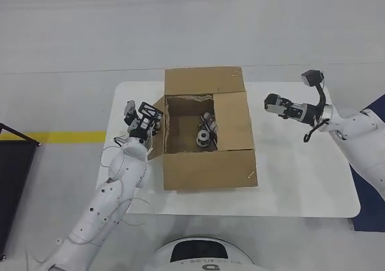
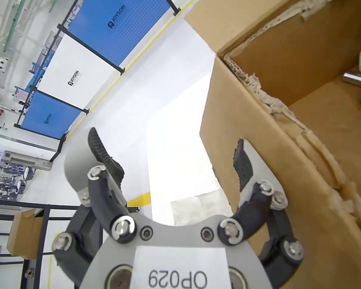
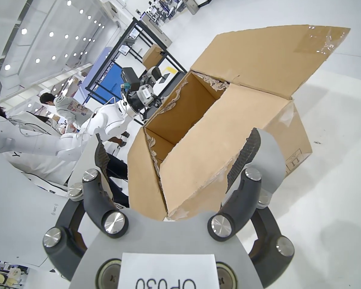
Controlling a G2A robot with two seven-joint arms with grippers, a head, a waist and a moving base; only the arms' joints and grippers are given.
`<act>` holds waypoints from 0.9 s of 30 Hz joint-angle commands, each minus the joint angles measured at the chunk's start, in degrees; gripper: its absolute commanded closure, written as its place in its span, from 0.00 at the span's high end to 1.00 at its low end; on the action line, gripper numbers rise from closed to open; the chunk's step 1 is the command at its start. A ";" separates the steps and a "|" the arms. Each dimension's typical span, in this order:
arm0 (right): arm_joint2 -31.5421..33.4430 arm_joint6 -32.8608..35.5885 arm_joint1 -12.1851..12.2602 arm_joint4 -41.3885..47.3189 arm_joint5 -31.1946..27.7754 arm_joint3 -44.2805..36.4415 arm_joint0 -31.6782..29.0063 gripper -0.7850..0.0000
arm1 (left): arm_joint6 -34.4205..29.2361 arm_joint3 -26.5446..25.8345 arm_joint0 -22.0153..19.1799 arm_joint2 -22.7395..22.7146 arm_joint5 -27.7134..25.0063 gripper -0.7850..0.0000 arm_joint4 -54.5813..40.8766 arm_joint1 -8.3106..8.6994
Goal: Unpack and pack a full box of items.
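Both sets of jaws open, nothing held. Box (image 1: 209,169) mid-table (image 1: 300,183), flaps out, metal parts (image 1: 206,132) inside. Left gripper (image 1: 147,116) at box's 9 o'clock, just beside its wall. Right gripper (image 1: 267,104) at 3 o'clock, apart from the flap.

Left gripper (image 2: 167,139), fingers (image 2: 243,165) spread, sits just beside the cardboard box (image 2: 237,112).
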 commanded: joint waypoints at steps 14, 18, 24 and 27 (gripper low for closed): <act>-0.85 4.02 -1.05 0.02 6.31 0.26 -0.14 1.00 | 1.90 -14.26 3.20 -1.29 -7.92 1.00 -1.55 0.33; -1.37 5.16 -1.94 -0.71 8.09 1.46 0.49 1.00 | -3.72 -13.15 -1.21 1.30 -19.40 1.00 -5.49 -0.11; -1.27 5.95 -2.87 -0.20 8.19 2.71 0.22 1.00 | -11.48 -3.05 -11.88 8.98 -26.62 1.00 -11.78 -2.51; -1.00 6.53 -3.17 0.21 8.32 3.16 -0.04 1.00 | -12.68 1.60 -15.48 12.94 -26.24 1.00 -11.98 -3.85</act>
